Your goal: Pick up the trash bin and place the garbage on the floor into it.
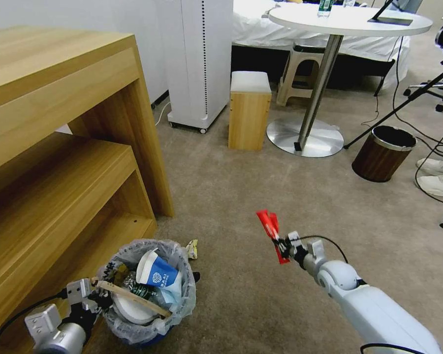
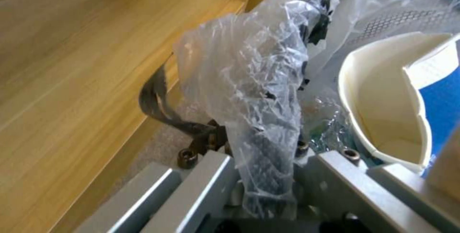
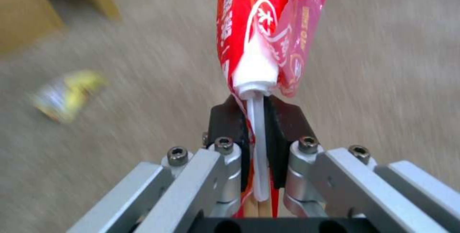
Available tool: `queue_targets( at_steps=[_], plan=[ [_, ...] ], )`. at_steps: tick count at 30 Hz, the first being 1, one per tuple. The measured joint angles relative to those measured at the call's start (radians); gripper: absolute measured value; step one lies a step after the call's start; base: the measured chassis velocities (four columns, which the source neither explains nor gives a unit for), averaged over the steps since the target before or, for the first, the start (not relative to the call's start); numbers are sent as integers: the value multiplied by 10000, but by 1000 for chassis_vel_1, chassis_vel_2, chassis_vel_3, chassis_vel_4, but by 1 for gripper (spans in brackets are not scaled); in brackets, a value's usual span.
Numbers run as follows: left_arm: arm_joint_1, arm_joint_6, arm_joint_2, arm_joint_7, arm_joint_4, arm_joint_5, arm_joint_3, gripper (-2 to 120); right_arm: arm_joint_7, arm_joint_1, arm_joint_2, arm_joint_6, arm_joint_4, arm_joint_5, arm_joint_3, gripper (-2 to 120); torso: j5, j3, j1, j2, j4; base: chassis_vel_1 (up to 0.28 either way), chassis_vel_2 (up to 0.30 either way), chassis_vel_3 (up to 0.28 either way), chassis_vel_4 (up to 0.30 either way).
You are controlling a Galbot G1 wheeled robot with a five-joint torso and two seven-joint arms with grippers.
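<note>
Head view: the left gripper (image 1: 91, 295) is clamped on the bag-lined rim of the trash bin (image 1: 147, 290), which sits low beside the wooden shelf unit (image 1: 59, 162) and is already crammed with a blue-and-white paper cup (image 1: 157, 275), a wooden stick (image 1: 133, 297) laid across the top and a white slipper (image 1: 130, 309) underneath. The right gripper (image 1: 282, 246) hangs over the beige carpet (image 1: 231, 187), well apart from the bin, its fingers pinched shut on a red packet (image 1: 270, 228); the right wrist view shows a thin white strip and the packet's middle caught between the black pads (image 3: 230, 125). A small yellow wrapper (image 1: 192, 248) lies on the carpet just beside the bin. The risks, as I judge them: the bin is full to the brim, so the packet could land on the stick or cup and slide off; the hold is on the white plastic strip and the wrapper, so a quick swing might shake it loose; and the left grip takes in crinkled plastic, which could slip.
</note>
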Motion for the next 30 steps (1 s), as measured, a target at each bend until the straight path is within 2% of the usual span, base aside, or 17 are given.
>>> queue_targets(
  at_steps=[2,4,6,8,9,12,18,19,21,29,30],
  plan=[
    [-6,1,-11,0,-20,12,13,1,-18,6,-82,191,398,44,-17,7,0,-1,0,0,0,0,0,0,0],
    [-17,1,-46,6,-46,52,40,1,-161,97,-229,498,1318,18,-107,7,0,-1,0,2,-1,0,0,0,0],
    [-17,3,-56,9,-50,62,47,1,-209,134,-249,576,1572,9,-137,7,2,-1,1,1,-2,0,0,0,0],
    [-1,12,-79,13,-117,91,54,1,-414,461,-393,876,2771,-132,-474,7,-2,-2,0,3,0,0,0,0,0],
    [-1,12,-79,13,-117,91,54,1,-414,461,-393,876,2771,-132,-474,7,-2,-2,0,3,0,0,0,0,0],
    [72,72,-61,16,-254,125,78,1,-674,1188,-581,1727,3618,-207,-1385,7,-2,-2,0,3,1,0,0,0,0],
    [205,79,-84,36,-422,249,143,1,-745,2146,-586,2363,4024,-134,-2470,7,-5,-2,0,4,2,0,0,0,0],
    [240,86,-99,39,-522,268,144,1,-808,2539,-529,2648,4044,-84,-3006,7,1,-1,0,4,2,0,0,0,0],
    [251,91,-109,39,-572,270,140,1,-876,2676,-499,2690,4043,-84,-3166,7,-1,-2,0,4,1,0,0,0,0],
    [400,217,-267,27,-1033,266,83,1,-1174,3802,-261,3269,3764,-51,-5145,7,-4,-2,0,4,0,0,0,0,0],
    [400,217,-267,27,-1033,266,83,1,-1174,3802,-261,3269,3764,-51,-5145,7,-4,-2,0,4,0,0,0,0,0]
  ],
)
